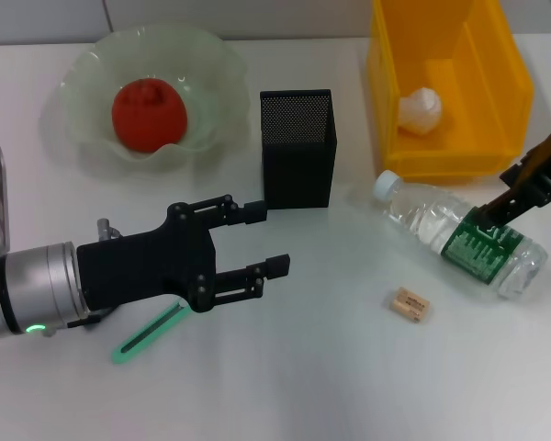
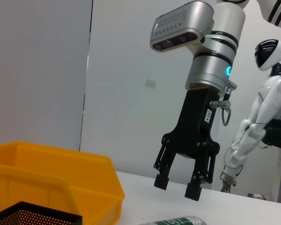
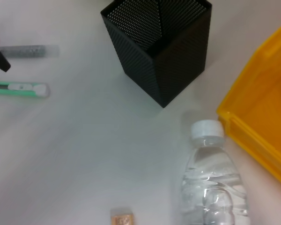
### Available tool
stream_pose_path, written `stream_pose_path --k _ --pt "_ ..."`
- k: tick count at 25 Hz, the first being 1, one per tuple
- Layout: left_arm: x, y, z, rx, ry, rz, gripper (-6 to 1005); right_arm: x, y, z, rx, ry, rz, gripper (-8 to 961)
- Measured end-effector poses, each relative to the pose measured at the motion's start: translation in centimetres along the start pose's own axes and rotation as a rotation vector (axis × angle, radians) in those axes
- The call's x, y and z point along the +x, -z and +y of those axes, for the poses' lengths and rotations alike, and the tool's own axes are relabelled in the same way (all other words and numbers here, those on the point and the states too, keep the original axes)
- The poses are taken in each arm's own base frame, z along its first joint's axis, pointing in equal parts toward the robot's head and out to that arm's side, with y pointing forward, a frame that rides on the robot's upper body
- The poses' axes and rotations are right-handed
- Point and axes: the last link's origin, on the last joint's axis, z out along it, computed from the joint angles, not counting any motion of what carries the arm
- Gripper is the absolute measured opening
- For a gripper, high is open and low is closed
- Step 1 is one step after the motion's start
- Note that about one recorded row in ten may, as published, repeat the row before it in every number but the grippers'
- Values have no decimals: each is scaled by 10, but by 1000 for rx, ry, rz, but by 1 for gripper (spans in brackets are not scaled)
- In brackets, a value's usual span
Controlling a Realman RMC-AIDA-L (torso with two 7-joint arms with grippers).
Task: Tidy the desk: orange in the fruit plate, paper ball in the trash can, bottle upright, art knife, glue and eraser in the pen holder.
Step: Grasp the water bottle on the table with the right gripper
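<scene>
The clear bottle (image 1: 459, 237) with a green label lies on its side at the right, white cap toward the pen holder. My right gripper (image 1: 501, 215) hangs open just above its label; the left wrist view shows it (image 2: 176, 187) open and empty. My left gripper (image 1: 268, 239) is open and empty, low over the table in front of the black mesh pen holder (image 1: 297, 147). The green art knife (image 1: 151, 331) lies partly under my left arm. The glue stick (image 3: 28, 50) lies beside the knife (image 3: 18, 88). The tan eraser (image 1: 411, 305) lies in front of the bottle. The orange (image 1: 148, 114) sits in the fruit plate (image 1: 92, 64). The paper ball (image 1: 421, 111) lies in the yellow bin (image 1: 505, 83).
The yellow bin stands close behind the bottle's cap end. The pen holder stands between the plate and the bin. White table surface lies open at the front middle.
</scene>
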Motion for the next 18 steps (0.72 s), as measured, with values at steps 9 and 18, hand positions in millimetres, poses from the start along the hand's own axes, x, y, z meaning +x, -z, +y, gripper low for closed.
stream_pose_path --k 9,18 --pt "0 0 0 0 0 0 604 0 -27 -3 13 8 65 777" --pt "-2 0 2 -3 5 -2 600 -2 -43 -2 22 22 89 776"
